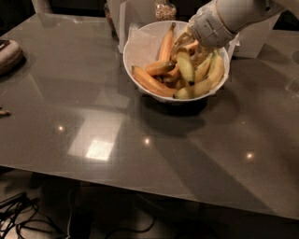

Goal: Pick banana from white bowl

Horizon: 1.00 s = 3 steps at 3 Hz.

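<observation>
A large white bowl with a white paper lining stands on the grey table at the back centre, holding several yellow and orange bananas. My gripper reaches down into the bowl's right half from the upper right, on a white arm. It is shut on the top end of one yellow banana, which hangs nearly upright below it, above the other bananas. A long orange banana leans on the bowl's back wall to the left of the gripper.
A white box stands behind the bowl on the right, a glass jar and a white container behind it. A round beige object lies at the left edge. The table's front edge runs across the bottom.
</observation>
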Each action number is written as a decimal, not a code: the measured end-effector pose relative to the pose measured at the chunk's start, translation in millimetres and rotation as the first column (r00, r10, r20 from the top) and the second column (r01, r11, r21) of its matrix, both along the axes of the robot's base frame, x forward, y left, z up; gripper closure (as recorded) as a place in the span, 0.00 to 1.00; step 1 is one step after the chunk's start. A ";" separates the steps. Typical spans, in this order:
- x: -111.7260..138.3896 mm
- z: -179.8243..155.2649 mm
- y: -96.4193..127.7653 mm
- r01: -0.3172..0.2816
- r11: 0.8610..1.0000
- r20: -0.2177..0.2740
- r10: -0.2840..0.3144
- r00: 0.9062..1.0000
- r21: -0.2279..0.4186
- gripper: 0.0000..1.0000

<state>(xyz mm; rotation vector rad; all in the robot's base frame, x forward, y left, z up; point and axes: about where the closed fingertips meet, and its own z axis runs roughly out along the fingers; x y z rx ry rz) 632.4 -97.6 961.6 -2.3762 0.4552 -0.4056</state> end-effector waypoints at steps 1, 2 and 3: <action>-5.4 26.6 -10.5 0.014 0.999 0.031 -0.015 0.999 0.049 1.00; -22.6 56.7 -22.1 0.001 0.992 0.060 -0.009 0.998 0.127 1.00; -51.3 80.3 -30.5 -0.042 0.971 0.092 0.020 0.996 0.236 1.00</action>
